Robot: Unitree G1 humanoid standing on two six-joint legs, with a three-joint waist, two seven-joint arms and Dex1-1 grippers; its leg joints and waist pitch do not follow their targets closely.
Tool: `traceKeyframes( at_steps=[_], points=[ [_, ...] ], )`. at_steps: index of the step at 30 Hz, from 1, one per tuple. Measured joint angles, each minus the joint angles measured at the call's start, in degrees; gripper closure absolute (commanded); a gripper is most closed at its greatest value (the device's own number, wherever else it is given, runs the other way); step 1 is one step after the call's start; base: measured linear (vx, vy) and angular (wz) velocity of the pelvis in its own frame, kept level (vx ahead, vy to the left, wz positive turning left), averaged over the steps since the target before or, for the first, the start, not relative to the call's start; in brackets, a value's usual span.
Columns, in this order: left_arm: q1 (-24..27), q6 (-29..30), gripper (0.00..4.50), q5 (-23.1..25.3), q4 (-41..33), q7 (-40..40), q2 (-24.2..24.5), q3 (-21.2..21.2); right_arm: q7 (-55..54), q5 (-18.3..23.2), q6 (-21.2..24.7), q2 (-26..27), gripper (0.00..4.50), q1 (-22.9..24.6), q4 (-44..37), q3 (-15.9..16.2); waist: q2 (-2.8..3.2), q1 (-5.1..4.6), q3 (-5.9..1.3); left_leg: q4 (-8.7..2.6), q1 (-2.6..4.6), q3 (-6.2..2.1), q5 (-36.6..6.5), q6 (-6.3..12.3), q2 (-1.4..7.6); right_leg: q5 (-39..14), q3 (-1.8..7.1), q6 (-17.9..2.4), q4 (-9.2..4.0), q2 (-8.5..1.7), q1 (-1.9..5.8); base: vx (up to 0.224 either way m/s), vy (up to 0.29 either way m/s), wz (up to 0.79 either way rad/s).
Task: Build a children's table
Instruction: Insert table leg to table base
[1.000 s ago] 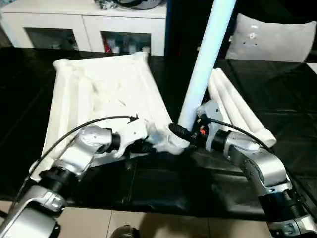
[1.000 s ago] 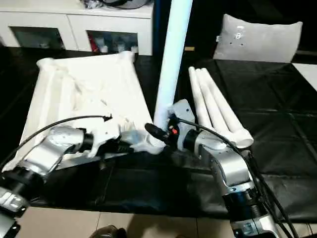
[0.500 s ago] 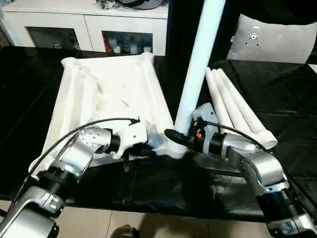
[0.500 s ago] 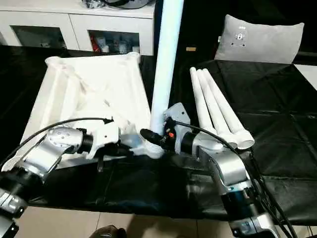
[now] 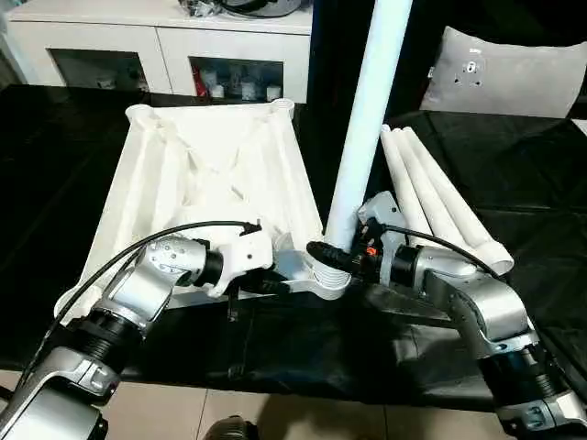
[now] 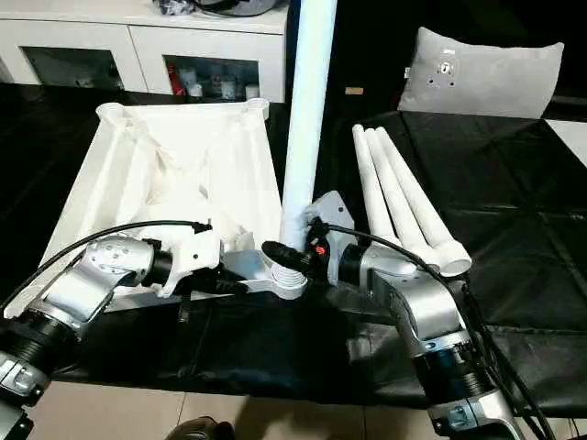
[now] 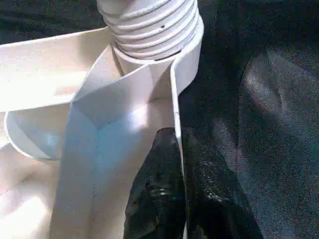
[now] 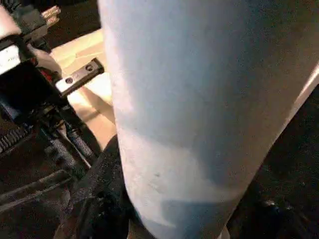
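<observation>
The left pincer (image 5: 275, 282) is closing tightly on the thin side wall of the table top (image 5: 206, 174), near its front corner; in the left wrist view one black finger (image 7: 157, 199) is lying inside the wall and the other outside it. The right pincer (image 5: 332, 258) is standing about half open and is clamping the lower part of the upright leg (image 5: 367, 119), with its black fingers on both sides of the tube.

This leg is rising nearly straight up, a little tilted, and its smooth lower end is at the ribbed post at the front corner of the table top, just beside both pincers.

The table top is lying upside down on the black counter (image 5: 514, 174), with its ribbed underside facing up. Three more legs (image 5: 436, 197) are lying together flat on the counter to the right of the upright leg, close to the right forearm.

Behind the counter a white cabinet (image 5: 156, 41) with glass doors is standing, and a grey cushion (image 5: 504, 78) is resting at the far right.
</observation>
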Motion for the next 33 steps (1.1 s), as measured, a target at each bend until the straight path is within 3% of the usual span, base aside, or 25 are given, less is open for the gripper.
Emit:
traceKeyframes(
  at_steps=[7, 17, 23, 30, 33],
  points=[
    [0.2, 0.4, 4.50, -0.1, 0.0, 0.0, -0.6, 0.6, -0.5, 3.7, -2.1, 2.8, 2.57, 1.8, 3.4, -3.9, 0.03, 0.09, 0.01, -0.03, 0.00, 0.00, 0.0, 0.00, 0.00, 0.0, -0.01, 0.0, -0.01, 0.00, -0.01, 0.000, 0.000, 0.00],
    [1.0, 0.5, 4.50, -0.8, -0.2, 0.1, -2.0, 1.2, -0.9, 6.3, -10.1, 6.6, 2.57, 10.9, -0.4, -7.8, 0.12, 0.55, 0.03, -0.27, 0.00, 0.05, 0.0, 0.00, -0.01, 0.0, -0.03, 0.0, -0.32, -0.02, 0.02, 0.000, 0.000, 0.00],
    [1.4, 0.5, 4.50, -1.0, -0.5, 0.1, -2.2, 1.2, -0.9, 5.1, -14.3, 6.5, 2.57, 12.9, -1.2, -7.0, 0.18, 0.48, 0.06, -0.37, 0.01, 0.06, 0.0, -0.01, -0.01, 0.0, -0.02, 0.0, -0.35, -0.02, -0.01, 0.000, 0.000, 0.00],
    [1.8, 0.5, 4.50, -0.9, -0.9, 0.1, -1.7, 1.4, -0.2, -0.8, -20.9, 3.8, 2.57, 12.7, -1.4, -3.1, 0.22, 0.28, 0.05, -0.70, 0.05, 0.10, 0.0, -0.01, -0.02, 0.0, -0.03, 0.0, -0.76, -0.01, 0.06, 0.000, 0.000, 0.00],
    [1.8, 0.4, 4.50, -0.7, -1.0, 0.1, -1.5, 1.4, 0.2, -2.9, -21.7, 2.6, 2.57, 12.1, -1.3, -1.7, 0.20, 0.06, 0.04, -0.72, 0.06, 0.12, 0.0, -0.01, -0.02, 0.0, -0.02, 0.0, -0.79, -0.02, 0.08, 0.000, 0.000, 0.00]
  ],
)
